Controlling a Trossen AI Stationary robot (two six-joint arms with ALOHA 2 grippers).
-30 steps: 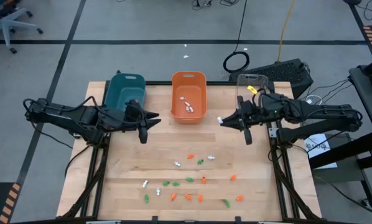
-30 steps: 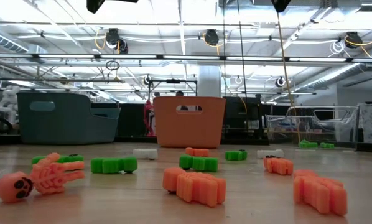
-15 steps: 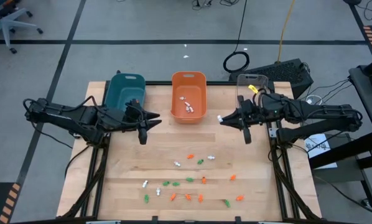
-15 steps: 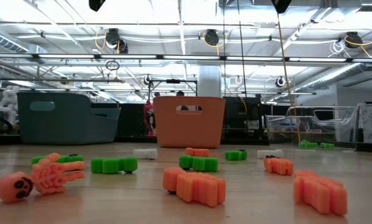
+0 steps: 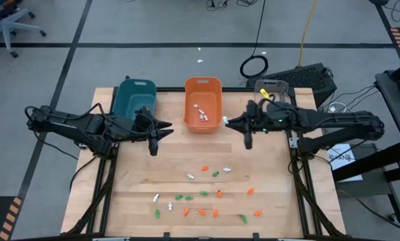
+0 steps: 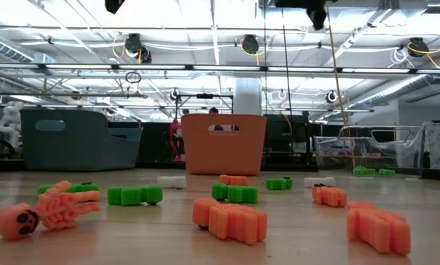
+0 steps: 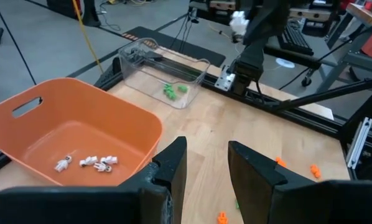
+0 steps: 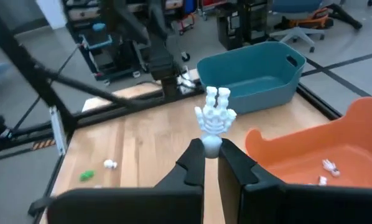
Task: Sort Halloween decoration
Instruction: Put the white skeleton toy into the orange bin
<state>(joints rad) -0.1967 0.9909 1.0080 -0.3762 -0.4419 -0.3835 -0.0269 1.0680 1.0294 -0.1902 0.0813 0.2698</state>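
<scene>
- Holding a white skeleton, the right gripper [image 8: 211,160] hovers at the orange bin's [image 5: 214,124] 3 o'clock rim.
- Left gripper [image 7: 203,167]: empty, narrowly parted, beside teal bin [image 5: 134,100].
- Clear bin [image 5: 272,86]: partly hidden by right arm.

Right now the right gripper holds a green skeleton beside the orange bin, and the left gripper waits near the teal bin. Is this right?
Not quite: the skeleton is white, not green, as the right wrist view shows. The right gripper does hold it beside the orange bin, and the left gripper waits near the teal bin.
</scene>
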